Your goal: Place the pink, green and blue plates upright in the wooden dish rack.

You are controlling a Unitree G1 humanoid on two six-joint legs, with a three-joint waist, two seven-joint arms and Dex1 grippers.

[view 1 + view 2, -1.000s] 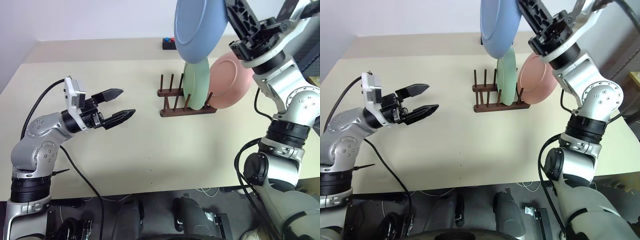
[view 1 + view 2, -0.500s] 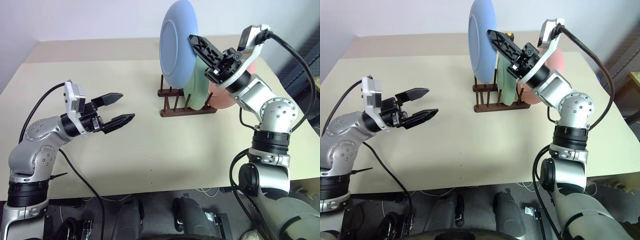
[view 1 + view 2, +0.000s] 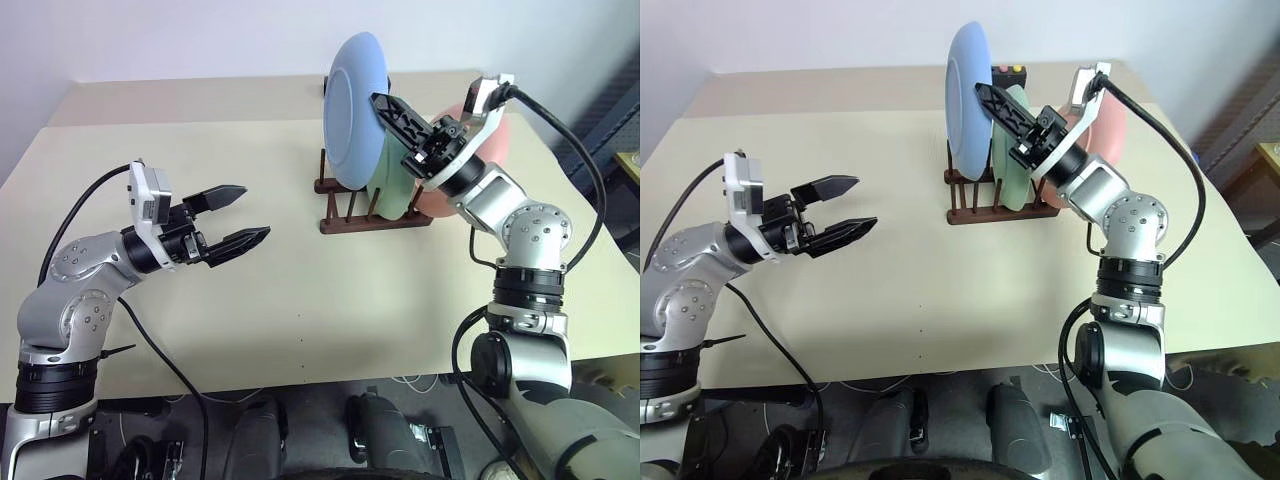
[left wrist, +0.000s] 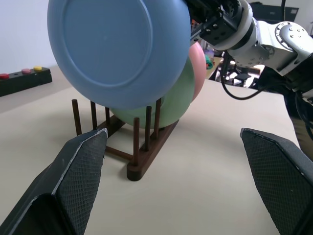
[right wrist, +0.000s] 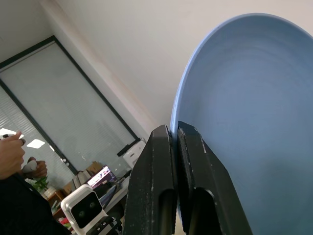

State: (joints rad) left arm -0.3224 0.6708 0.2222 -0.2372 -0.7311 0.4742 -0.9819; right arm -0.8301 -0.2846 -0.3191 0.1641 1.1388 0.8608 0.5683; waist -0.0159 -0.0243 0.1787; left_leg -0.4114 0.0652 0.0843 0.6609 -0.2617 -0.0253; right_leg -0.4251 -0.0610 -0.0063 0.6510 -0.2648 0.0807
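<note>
over the beige table (image 3: 300, 280) in the head views: wooden dish rack (image 3: 372, 205) standing toward the far middle, green plate (image 3: 393, 190) upright between its pegs, pink plate (image 3: 490, 165) upright just beyond it at the rack's right end. blue plate (image 3: 355, 115) held on edge above the rack's left part, just in front of the green one, lower rim down among the peg tops; seated or not, cannot tell. right gripper (image 3: 383, 108) pressed together on that plate's rim, arm reaching in from the right. left gripper (image 3: 236, 215) spread wide, hovering well to the left of the rack, empty, pointing toward it. small black box (image 3: 1010, 72) with coloured buttons at the table's far edge behind the plates.

in the left wrist view: two textured black fingers (image 4: 80, 166) wide apart, framing the rack. blue plate facing this camera, overlapping the green and pink ones behind. button box (image 4: 24, 81) resting far off on the table.

in the right wrist view: two black fingers (image 5: 156, 181) clamped onto the blue plate's edge. a person's hand (image 5: 12, 154) seen in the background, near blinds.
</note>
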